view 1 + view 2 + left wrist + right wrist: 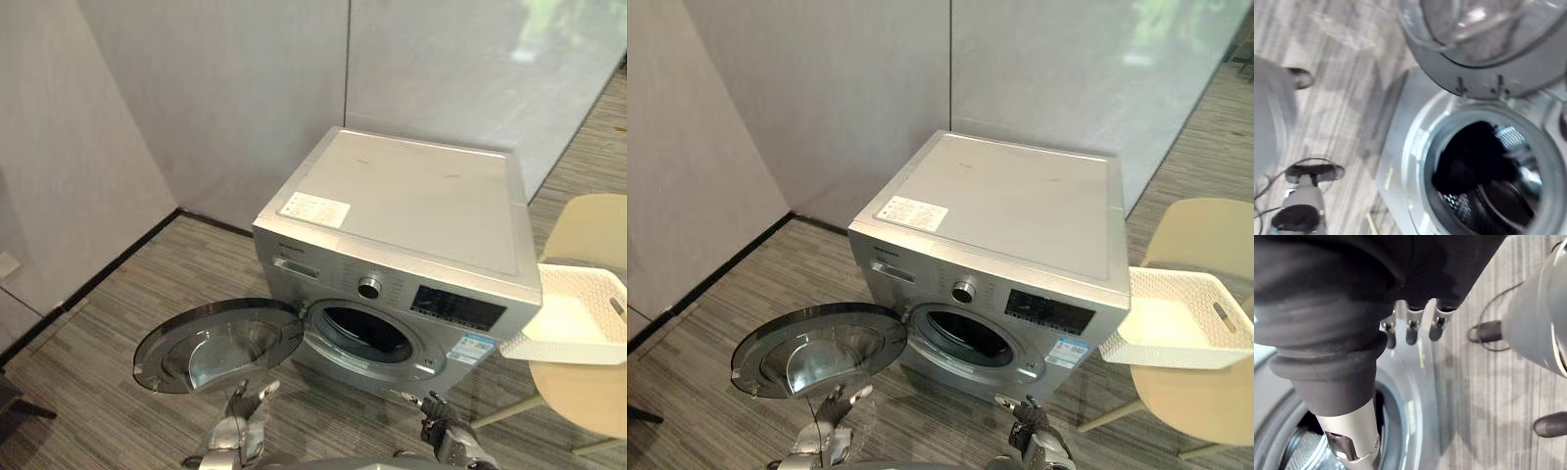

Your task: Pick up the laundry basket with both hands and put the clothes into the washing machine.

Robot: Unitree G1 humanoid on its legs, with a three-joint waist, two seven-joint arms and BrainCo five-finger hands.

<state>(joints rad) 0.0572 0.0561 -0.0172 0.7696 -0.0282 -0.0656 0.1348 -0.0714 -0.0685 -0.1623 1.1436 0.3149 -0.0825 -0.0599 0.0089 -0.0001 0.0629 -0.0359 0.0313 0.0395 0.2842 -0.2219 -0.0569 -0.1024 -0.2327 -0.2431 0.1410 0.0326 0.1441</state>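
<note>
The silver washing machine (pixel 411 206) stands ahead with its round door (pixel 220 343) swung open to the left. Dark clothes (pixel 1474 161) lie inside the drum (pixel 367 333) in the left wrist view. A white perforated laundry basket (pixel 573 318) rests on a cream round seat (pixel 588 401) at the right, and its inside looks bare. My left hand (pixel 240 426) is low in front of the door, fingers relaxed and holding nothing. Low and right of the drum opening, my right hand (pixel 446 431) has straight fingers (pixel 1410 330) and holds nothing.
Grey partition walls (pixel 216 88) close off the back and left. The striped wood floor (pixel 118 323) spreads in front of the machine. The open door juts out over the floor to my left.
</note>
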